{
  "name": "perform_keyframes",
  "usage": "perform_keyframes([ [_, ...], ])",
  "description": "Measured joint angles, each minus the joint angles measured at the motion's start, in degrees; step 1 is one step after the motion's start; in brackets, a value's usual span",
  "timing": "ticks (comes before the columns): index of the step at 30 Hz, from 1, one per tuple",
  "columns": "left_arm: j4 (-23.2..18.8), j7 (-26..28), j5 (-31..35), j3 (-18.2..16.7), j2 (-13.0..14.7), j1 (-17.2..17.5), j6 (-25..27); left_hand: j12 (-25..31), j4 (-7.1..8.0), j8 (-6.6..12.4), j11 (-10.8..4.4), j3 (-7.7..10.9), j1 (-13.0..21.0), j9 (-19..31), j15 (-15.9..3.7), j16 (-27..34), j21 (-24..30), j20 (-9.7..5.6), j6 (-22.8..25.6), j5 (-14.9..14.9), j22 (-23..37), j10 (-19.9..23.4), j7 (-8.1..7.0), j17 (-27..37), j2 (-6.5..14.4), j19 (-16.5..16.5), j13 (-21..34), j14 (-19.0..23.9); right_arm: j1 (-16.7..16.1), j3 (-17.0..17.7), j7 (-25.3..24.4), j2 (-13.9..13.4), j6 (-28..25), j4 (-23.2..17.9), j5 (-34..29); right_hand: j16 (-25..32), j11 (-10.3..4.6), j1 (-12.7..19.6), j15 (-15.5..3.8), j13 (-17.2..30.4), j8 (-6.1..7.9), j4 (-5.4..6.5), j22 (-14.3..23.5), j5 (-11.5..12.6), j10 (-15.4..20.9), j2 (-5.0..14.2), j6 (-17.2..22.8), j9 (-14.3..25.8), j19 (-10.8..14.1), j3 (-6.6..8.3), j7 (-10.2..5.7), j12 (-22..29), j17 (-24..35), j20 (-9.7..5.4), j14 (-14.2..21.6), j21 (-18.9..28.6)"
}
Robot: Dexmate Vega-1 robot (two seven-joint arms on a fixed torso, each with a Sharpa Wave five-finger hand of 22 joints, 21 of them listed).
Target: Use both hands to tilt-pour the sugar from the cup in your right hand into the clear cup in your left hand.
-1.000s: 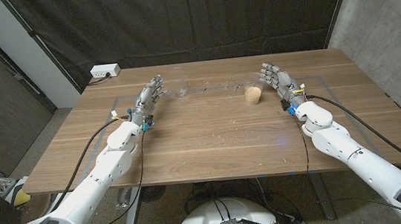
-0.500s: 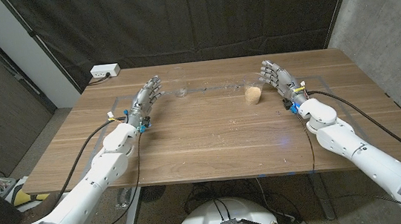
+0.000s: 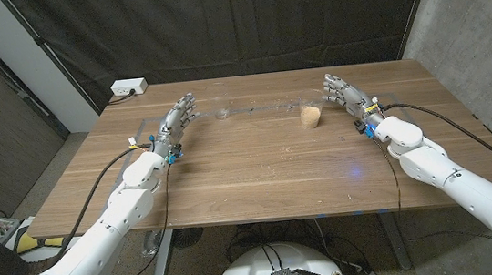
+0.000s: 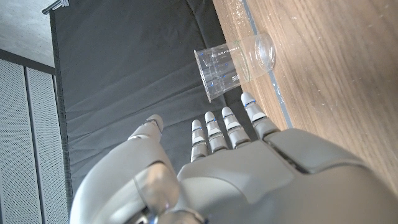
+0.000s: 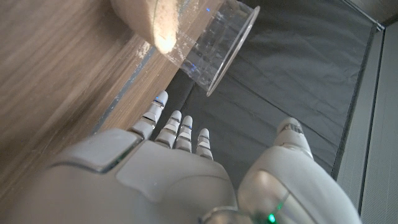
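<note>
The left hand (image 3: 177, 121) hovers with fingers spread, holding nothing, near the empty clear cup (image 3: 223, 113) standing on the table (image 3: 258, 168). Further right stands the sugar cup (image 3: 311, 115), partly filled, and beside it the right hand (image 3: 342, 93), also spread and empty. Both cups look like thin, light, smooth plastic, probably slippery and easily squashed; I'd wrap each gently around mid-wall.

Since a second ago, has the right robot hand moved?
Yes. The right robot hand drew slightly right, away from the sugar cup, which stayed put.
</note>
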Motion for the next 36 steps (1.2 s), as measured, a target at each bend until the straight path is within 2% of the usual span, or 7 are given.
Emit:
perform_keyframes([
  [7, 0.0, -0.2, 0.4, 0.4, 0.3, -0.2, 0.4, 0.0, 0.0, 0.0, -0.07, 0.0, -0.2, 0.0, 0.0, 0.0, 0.0, 0.22, 0.0, 0.0, 0.0, 0.1, 0.0, 0.0, -0.2, 0.2, 0.0, 0.0, 1.0, -1.3, -2.7, -2.2, 0.3, 0.2, -6.3, -0.2, 1.32, 1.3, 1.01, -1.1, 0.0, -0.41, -0.1, 1.9, -4.7, -2.19, -5.4, -0.8, -1.5, -2.64, 2.19, -1.1, -0.7, 0.67, -3.6, -2.0],
  [11, -0.4, -0.2, 0.7, 0.5, 0.7, -0.4, 0.7, 0.0, 0.0, 0.0, -0.07, 0.0, -0.2, 0.0, 0.01, 0.0, 0.0, 0.21, 0.0, 0.0, 0.0, 0.1, 0.0, 0.0, -0.2, 0.2, 0.1, 0.0, 1.4, -2.2, -5.0, -3.4, -1.2, -0.5, -11.4, -0.2, 2.24, 1.1, 1.88, -1.6, 0.0, -0.61, -0.1, 2.3, -6.7, -2.41, -5.9, -1.2, -2.3, -4.14, 3.35, -1.3, -0.9, 1.46, -5.3, -3.0],
  [14, -0.6, -0.2, 0.9, 0.6, 0.8, -0.4, 0.9, 0.0, 0.0, 0.0, -0.07, 0.0, -0.2, 0.0, 0.01, 0.0, 0.0, 0.21, 0.0, 0.0, 0.0, 0.1, 0.0, 0.0, -0.2, 0.2, 0.2, 0.0, 1.6, -2.8, -6.5, -4.2, -2.1, -1.1, -14.5, -0.2, 2.65, 0.9, 2.33, -1.7, 0.0, -0.46, -0.1, 2.5, -7.2, -2.64, -5.9, -1.5, -2.8, -4.56, 3.75, -1.3, -0.9, 1.15, -5.8, -3.3],
  [22, -1.4, 0.0, 1.8, 1.0, 1.3, -0.7, 1.5, 0.0, 0.0, 0.0, 0.22, 0.0, -0.2, 0.0, 0.01, 0.0, 0.0, 0.21, 0.0, 0.0, 0.0, 0.4, 0.01, 0.0, -0.2, 0.2, 0.2, 0.0, 2.3, -5.0, -11.2, -6.9, -3.5, -2.9, -22.9, -0.2, 3.84, 0.9, 2.35, -2.4, 0.77, -0.22, -0.3, 3.0, -6.0, -2.64, -5.8, -2.0, -2.2, -6.44, 5.75, -0.6, -1.2, -0.88, -5.8, -4.1],
  [28, -2.3, 0.3, 2.4, 1.2, 1.8, -0.8, 2.1, 0.0, -0.25, 0.0, 0.22, 0.25, -0.2, 0.0, 0.01, 0.0, -0.3, 0.2, 0.0, 0.0, 0.0, 0.4, 0.01, 0.0, -0.2, 0.2, 0.2, 0.0, 2.2, -5.5, -13.5, -8.7, -2.3, -3.4, -26.7, 0.7, 8.33, 0.9, 5.56, -3.7, 1.78, 0.1, -0.3, 4.2, -2.1, -2.64, -4.2, -3.0, -0.3, -9.07, 8.86, 0.9, -1.5, -3.26, -2.8, -4.6],
  [31, -2.7, 0.4, 2.6, 1.3, 2.1, -0.8, 2.5, 0.0, -0.24, 0.0, 0.22, 0.23, -0.2, 0.0, 0.01, 0.0, -0.3, 0.2, 0.0, 0.0, 0.0, 0.4, 0.01, 0.0, -0.2, 0.2, 0.2, 0.0, 1.7, -5.5, -13.7, -9.6, -1.7, -4.1, -27.6, 0.7, 9.12, 0.9, 6.27, -4.2, 1.78, 0.25, -0.3, 4.3, -1.3, -2.64, -3.6, -3.1, 0.8, -9.54, 10.08, 0.9, -1.5, -2.47, -2.3, -5.0],
  [36, -3.8, 0.7, 3.1, 1.6, 2.8, -0.8, 3.8, 0.0, -0.24, 0.0, -0.08, 0.23, -0.2, 0.0, 0.01, 0.0, -0.3, 0.2, 0.0, 0.0, 0.0, 0.7, 0.01, 0.0, -0.2, 0.2, 0.1, 0.0, 0.4, -5.2, -13.1, -11.8, -0.5, -5.9, -28.4, 0.7, 9.42, 0.9, 6.28, -4.5, 1.78, 0.17, -0.6, 4.3, -1.6, -2.64, -3.5, -3.3, 0.9, -10.09, 10.17, 0.9, -1.5, -2.45, -2.3, -5.2],
])
